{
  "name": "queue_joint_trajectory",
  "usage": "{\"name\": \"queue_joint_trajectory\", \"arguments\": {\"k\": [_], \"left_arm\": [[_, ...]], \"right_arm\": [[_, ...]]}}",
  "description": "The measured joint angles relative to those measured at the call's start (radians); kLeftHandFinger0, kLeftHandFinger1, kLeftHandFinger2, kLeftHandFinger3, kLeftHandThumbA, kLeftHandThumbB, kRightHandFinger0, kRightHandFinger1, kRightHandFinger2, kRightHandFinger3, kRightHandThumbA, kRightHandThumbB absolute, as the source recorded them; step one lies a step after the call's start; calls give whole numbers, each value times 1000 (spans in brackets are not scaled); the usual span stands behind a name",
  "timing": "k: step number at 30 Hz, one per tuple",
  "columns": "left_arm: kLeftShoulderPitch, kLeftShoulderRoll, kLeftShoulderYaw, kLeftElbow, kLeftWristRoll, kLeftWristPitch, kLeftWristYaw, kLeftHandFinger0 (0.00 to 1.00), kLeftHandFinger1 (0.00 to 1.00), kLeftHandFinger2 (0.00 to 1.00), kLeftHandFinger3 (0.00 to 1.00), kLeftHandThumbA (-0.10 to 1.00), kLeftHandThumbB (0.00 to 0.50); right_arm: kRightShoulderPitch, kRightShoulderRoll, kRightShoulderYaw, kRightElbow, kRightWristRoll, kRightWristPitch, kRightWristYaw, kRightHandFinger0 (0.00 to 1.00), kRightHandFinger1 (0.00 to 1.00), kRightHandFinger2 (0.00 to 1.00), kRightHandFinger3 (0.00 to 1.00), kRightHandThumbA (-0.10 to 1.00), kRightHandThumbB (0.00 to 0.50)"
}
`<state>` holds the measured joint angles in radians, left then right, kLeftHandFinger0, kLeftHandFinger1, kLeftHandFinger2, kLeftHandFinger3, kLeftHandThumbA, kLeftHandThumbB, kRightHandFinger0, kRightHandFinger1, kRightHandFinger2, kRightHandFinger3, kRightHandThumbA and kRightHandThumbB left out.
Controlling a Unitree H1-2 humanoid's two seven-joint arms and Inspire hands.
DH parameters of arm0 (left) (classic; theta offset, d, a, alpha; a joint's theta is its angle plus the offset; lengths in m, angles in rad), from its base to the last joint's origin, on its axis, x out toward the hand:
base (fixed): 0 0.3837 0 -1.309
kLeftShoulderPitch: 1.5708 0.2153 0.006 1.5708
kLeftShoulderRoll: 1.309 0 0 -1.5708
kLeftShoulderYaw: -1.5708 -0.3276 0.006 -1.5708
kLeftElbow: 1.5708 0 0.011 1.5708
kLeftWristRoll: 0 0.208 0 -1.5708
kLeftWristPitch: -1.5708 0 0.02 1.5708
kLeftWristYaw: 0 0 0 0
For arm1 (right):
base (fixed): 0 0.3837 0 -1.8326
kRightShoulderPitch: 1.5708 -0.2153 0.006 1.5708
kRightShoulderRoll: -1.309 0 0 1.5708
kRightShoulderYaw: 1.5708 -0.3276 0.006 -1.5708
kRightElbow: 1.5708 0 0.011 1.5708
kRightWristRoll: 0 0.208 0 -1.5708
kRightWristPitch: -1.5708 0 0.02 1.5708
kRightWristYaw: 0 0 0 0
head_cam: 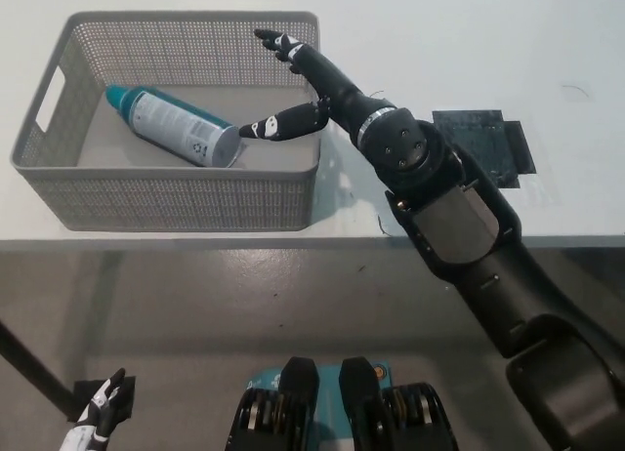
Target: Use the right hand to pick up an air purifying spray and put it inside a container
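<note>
Head view. We see the air purifying spray [174,127] lying on its side on the floor of the grey perforated basket [176,202], its teal cap toward the basket's left wall and its base toward the right wall. The basket stands at the left end of the white table [469,41], close to the front edge. The black right hand [293,85] reaches over the basket's right rim with fingers spread wide, holding nothing; one finger [262,129] lies just beside the can's base. A dark patch [483,148] marks the table to the right of the arm. The white left hand [98,417] hangs low at the lower left, below the table; we cannot tell how its fingers stand.
</note>
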<state>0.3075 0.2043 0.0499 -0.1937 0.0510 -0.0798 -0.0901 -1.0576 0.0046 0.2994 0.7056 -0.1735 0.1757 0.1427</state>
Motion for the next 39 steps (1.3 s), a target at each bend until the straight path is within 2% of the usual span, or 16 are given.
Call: {"name": "queue_joint_trajectory", "arguments": {"k": [2, 5, 7, 11, 18, 22, 25, 28, 31, 32, 34, 36, 39], "left_arm": [[0, 1, 0, 0, 0, 0, 0, 1000, 1000, 1000, 1000, 1000, 322], [-2, 2, 1, 0, 0, 0, -1, 1000, 1000, 1000, 1000, 1000, 378], [-6, 3, 2, 1, 0, 0, -2, 1000, 1000, 1000, 1000, 1000, 390], [-14, 3, 6, 4, -1, 0, -7, 1000, 1000, 1000, 1000, 1000, 349], [-13, 4, 12, 9, -2, 0, -8, 1000, 1000, 1000, 1000, 1000, 339], [-10, 4, 14, 10, -2, 0, -8, 1000, 1000, 1000, 1000, 1000, 349], [-6, 3, 15, 10, -2, 1, -8, 1000, 1000, 1000, 1000, 1000, 366], [-2, 3, 17, 12, -2, 0, -8, 1000, 1000, 1000, 1000, 1000, 405], [5, 3, 24, 15, -3, 0, -8, 1000, 1000, 1000, 1000, 1000, 428], [9, 3, 28, 17, -4, 0, -8, 1000, 1000, 1000, 1000, 1000, 436], [11, 3, 34, 17, -6, 0, -8, 1000, 1000, 1000, 1000, 1000, 449], [11, 3, 47, 20, -8, 0, -8, 1000, 1000, 1000, 1000, 1000, 450], [10, 3, 64, 21, -10, 0, -8, 1000, 1000, 1000, 1000, 1000, 430]], "right_arm": [[1, 1, -19, -19, 1, 1, -2, 1000, 1000, 1000, 1000, 1000, 500], [1, -5, -48, -57, 2, 2, -4, 1000, 1000, 1000, 1000, 1000, 500], [8, -14, -68, -124, 4, 7, -3, 1000, 1000, 1000, 1000, 1000, 500], [29, -48, -89, -284, 3, 9, -2, 1000, 1000, 1000, 1000, 1000, 500], [104, -118, -114, -543, 3, 16, 4, 1000, 1000, 1000, 1000, 1000, 500], [197, -158, -128, -701, 3, 19, 8, 1000, 1000, 1000, 1000, 1000, 500], [284, -186, -148, -810, 7, 23, 10, 1000, 1000, 1000, 1000, 1000, 500], [423, -224, -182, -937, 15, 22, 12, 1000, 1000, 1000, 1000, 1000, 429], [566, -258, -213, -1020, 28, 12, 14, 1000, 1000, 1000, 1000, 1000, 437], [672, -279, -234, -1055, 37, 5, 16, 1000, 1000, 1000, 1000, 1000, 426], [746, -292, -248, -1076, 45, -5, 16, 1000, 1000, 1000, 1000, 1000, 414], [875, -307, -269, -1075, 53, -33, 16, 1000, 1000, 1000, 1000, 1000, 428], [1043, -321, -285, -1033, 56, -86, 15, 1000, 1000, 1000, 1000, 1000, 411]]}}
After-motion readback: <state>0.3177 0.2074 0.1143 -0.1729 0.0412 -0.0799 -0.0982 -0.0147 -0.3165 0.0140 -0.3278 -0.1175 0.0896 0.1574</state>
